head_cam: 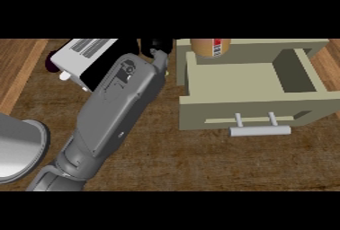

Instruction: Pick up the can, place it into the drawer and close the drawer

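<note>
A tan can (210,47) with a red and white label is held up over the far end of the open beige drawer (199,114), cut off by the view's top edge. The drawer's inside shows nothing, and its grey bar handle (260,130) faces me. My left forearm runs from the lower left up to the top middle. Only a small part of my black left hand (156,45) shows, just left of the drawer's far corner and a short way left of the can, which it holds. The right hand does not show.
A white appliance with slots (81,56) stands at the back left, partly behind my forearm, with a dark purple thing (51,63) at its left. A grey round vessel (16,148) sits at the left edge. Brown wooden counter (199,161) lies in front of the drawer.
</note>
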`<state>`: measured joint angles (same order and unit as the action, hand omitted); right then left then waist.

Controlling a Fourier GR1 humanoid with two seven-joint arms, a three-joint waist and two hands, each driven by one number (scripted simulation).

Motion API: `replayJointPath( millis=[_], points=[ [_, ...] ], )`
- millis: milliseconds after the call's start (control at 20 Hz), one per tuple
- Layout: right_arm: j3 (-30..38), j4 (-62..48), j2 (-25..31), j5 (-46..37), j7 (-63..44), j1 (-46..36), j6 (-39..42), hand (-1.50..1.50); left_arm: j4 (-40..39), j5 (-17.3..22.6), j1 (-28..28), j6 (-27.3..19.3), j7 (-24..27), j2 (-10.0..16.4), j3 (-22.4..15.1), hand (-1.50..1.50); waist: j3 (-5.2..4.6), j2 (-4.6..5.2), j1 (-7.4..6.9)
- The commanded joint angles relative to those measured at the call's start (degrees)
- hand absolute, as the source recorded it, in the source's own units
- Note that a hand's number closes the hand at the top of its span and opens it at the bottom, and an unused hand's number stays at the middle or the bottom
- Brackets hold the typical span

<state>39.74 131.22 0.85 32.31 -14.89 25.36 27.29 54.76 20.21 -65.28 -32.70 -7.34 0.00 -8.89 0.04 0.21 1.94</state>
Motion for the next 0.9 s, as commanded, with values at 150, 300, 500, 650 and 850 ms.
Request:
replayJointPath(
  millis=[150, 300, 500, 650, 850],
  points=[
    [-0.3, -0.59, 1.19, -0.25, -2.21, -3.68, -2.13, -1.5, -8.67, 8.11, -8.75, -3.83, 3.27, 0.0, -4.31, 1.5, 0.0, 0.11, 0.35],
    [-1.98, -1.45, 1.11, -3.52, -2.26, -6.07, -2.71, -1.5, -13.12, 12.3, -11.55, -5.47, 5.63, 0.0, -7.72, 1.5, 0.03, 0.39, 1.11],
    [1.26, -4.17, 2.43, -0.45, -0.03, -4.2, 0.06, -1.5, -16.42, 15.31, -11.14, -3.79, 8.71, 0.0, -8.67, 1.5, 0.04, 0.24, 1.08],
    [-1.51, -0.93, -0.77, -2.47, 0.08, -2.77, -1.25, -1.5, -16.85, 17.79, -12.95, -6.29, 6.83, 0.0, -11.83, 1.5, 0.04, 0.11, 0.93],
    [-2.21, -1.39, -0.44, -1.83, -0.83, -3.42, 0.88, -1.5, -22.56, 21.53, -14.9, -6.16, 10.21, 0.0, -14.0, 1.5, 0.08, 0.62, 2.65]
  ],
)
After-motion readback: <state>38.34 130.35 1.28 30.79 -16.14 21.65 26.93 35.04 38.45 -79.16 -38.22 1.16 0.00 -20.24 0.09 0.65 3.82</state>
